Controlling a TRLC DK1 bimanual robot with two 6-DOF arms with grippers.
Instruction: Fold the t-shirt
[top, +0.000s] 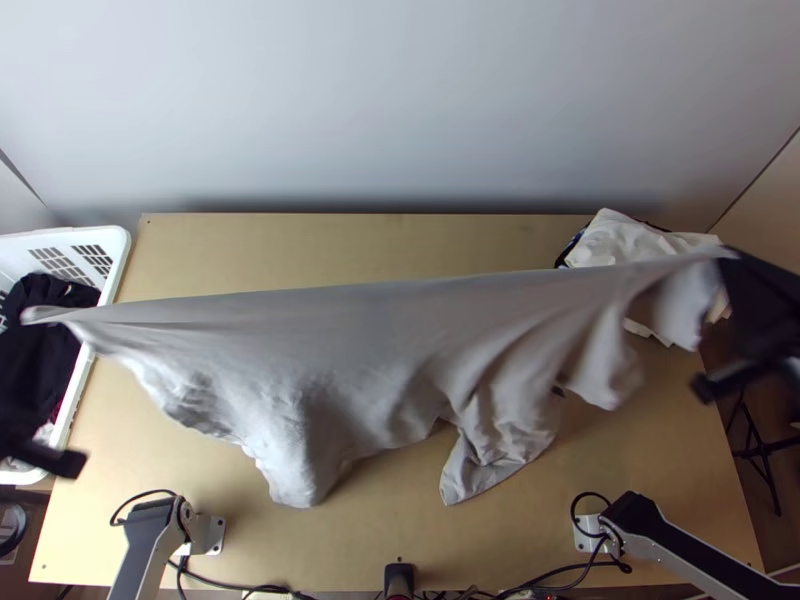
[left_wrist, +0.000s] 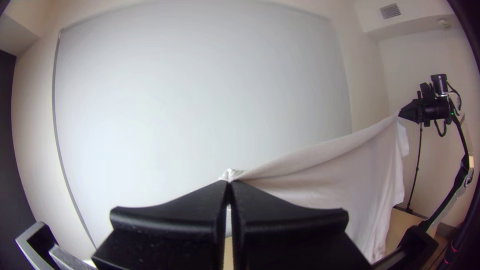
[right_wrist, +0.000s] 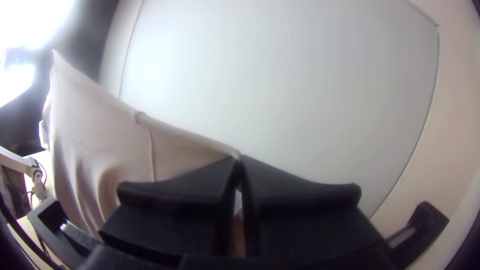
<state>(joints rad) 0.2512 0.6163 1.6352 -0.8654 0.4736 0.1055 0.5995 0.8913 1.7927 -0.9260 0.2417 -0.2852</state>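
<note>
- The left gripper (left_wrist: 230, 183) has its fingers pressed together at the tips, pinching one end of the shirt's upper edge, presumably so that this end cannot slip when the cloth is drawn tight.
- The right gripper (right_wrist: 239, 158) is likewise closed, its tips nipping the opposite end; a seam near that end suggests a sleeve, though I cannot be sure.
- The t-shirt (top: 380, 345) hangs in the air between them, above the wooden table (top: 300, 250). Its top edge is pulled nearly straight, likely to take out creases and give a clean line to fold from.
- Below that edge the cloth drops in loose folds, so its own weight probably helps to straighten it. Whether the lowest parts touch the wood I cannot tell.
- No fold is made; laying the shirt down flat, with both ends kept level, seems the sensible next move. Letting one end go early could bunch it.
- A white basket (top: 122, 262) with dark clothes (top: 55, 290) stands at the table's left side, and pale cloth (top: 625, 238) lies at the far right corner, both perhaps set aside to leave working room.
</note>
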